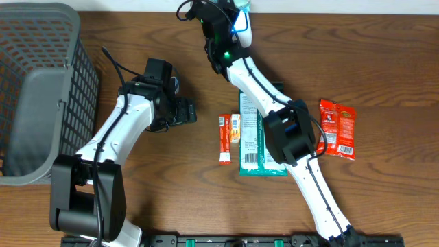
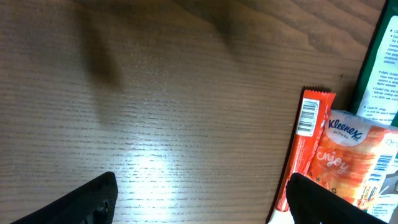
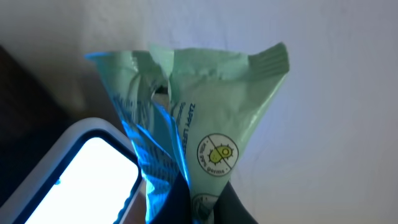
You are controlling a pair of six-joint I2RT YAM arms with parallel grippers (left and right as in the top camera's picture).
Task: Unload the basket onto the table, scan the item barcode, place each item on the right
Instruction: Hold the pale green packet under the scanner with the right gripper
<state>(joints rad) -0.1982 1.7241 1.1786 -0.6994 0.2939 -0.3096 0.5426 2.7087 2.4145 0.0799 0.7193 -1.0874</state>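
Observation:
My right gripper point(image 3: 202, 202) is shut on the lower end of a pale green wipes packet point(image 3: 211, 99), which stands up crumpled in front of a white wall. A white scanner point(image 3: 81, 177) glows just left of the packet and throws blue light on its side. Seen from above, that gripper point(image 1: 235, 15) holds the packet point(image 1: 242, 7) at the table's far edge, over the scanner point(image 1: 241, 31). My left gripper point(image 1: 189, 110) hangs open over bare wood, nothing between its fingers point(image 2: 87, 202). No barcode shows on the packet.
A red stick pack point(image 2: 306, 149) and an orange Kleenex packet point(image 2: 348, 158) lie right of my left gripper, a large green pack point(image 1: 257, 140) beside them. Two red packets point(image 1: 337, 128) lie further right. A grey basket point(image 1: 41, 89) fills the far left.

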